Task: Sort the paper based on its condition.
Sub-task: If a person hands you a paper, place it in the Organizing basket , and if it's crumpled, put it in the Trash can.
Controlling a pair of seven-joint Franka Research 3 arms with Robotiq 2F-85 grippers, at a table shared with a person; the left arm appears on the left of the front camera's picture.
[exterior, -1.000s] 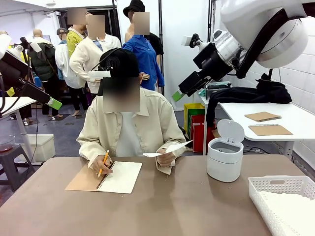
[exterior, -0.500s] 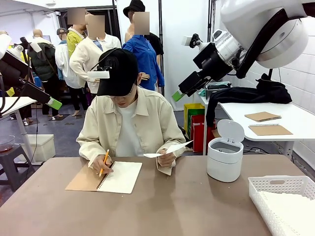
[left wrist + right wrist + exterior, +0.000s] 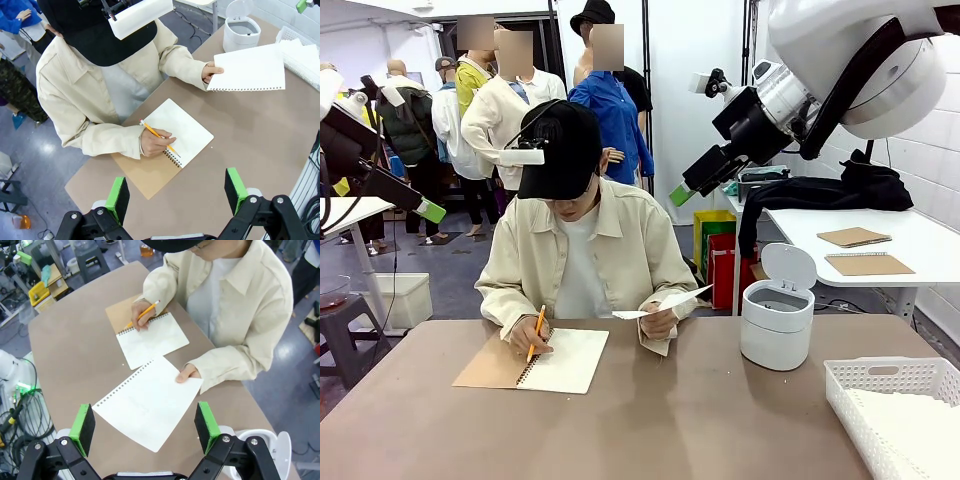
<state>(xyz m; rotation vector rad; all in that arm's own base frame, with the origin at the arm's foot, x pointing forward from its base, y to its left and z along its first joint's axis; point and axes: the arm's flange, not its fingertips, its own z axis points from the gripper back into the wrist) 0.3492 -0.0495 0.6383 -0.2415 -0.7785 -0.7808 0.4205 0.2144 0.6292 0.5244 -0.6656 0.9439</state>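
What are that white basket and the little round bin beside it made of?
The basket looks like moulded white plastic: its walls are an even lattice of holes. The bin also seems plastic, smooth with a slight sheen and a flip-up lid, though painted metal can't be excluded.

Notebook [image 3: 540, 362] left, bin [image 3: 777, 322] right, basket [image 3: 895, 410] perhaps nearest.

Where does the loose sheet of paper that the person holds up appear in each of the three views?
Front view: the loose sheet is seen edge-on, just right of centre, above the table.
Left wrist view: upper right, flat white rectangle.
Right wrist view: lower centre, between the gripper's green pads.
Shared landmark: the open spiral notebook, where the person writes with a pencil.
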